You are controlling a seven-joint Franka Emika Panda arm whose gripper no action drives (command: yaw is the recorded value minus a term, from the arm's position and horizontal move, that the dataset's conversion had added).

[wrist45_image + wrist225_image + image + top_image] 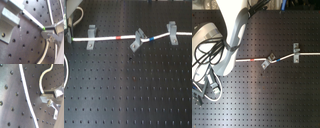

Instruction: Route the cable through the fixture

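the cable (pixel 114 37) lies across the black perforated bench (pixel 129 90) in the first exterior view, passing across one grey fixture clip toward the first exterior view's left (pixel 91 36) and running through two more: a tilted middle one (pixel 137 40) and one toward the first exterior view's right (pixel 171 31). its red band (pixel 120 36) sits betw. the left and middle clips, and the blue band (pixel 152 37) is just past the middle clip. the green mark (pixel 44 28) is partway along the cable.

in the first wrist view the pincer (pixel 51 31) has a fingertip (pixel 48 33) right at that green mark. looks clamped on it, but can't tell for sure; the jaw gap isn't clear in either wrist view.

judgement: cable looks seated in the middle and right clips only, so what's left is the left clip. pull it into that clip's channel w/o a hard tug, or the cord may pop out of the tilted middle clip.

the first exterior view shows all three clips and a plain white cord (pixel 67 70) arcing at its left edge, but hardly any of the arm. the second exterior view shows the arm (pixel 234 30) hiding the left clip. only the first wrist view shows the green mark close up.
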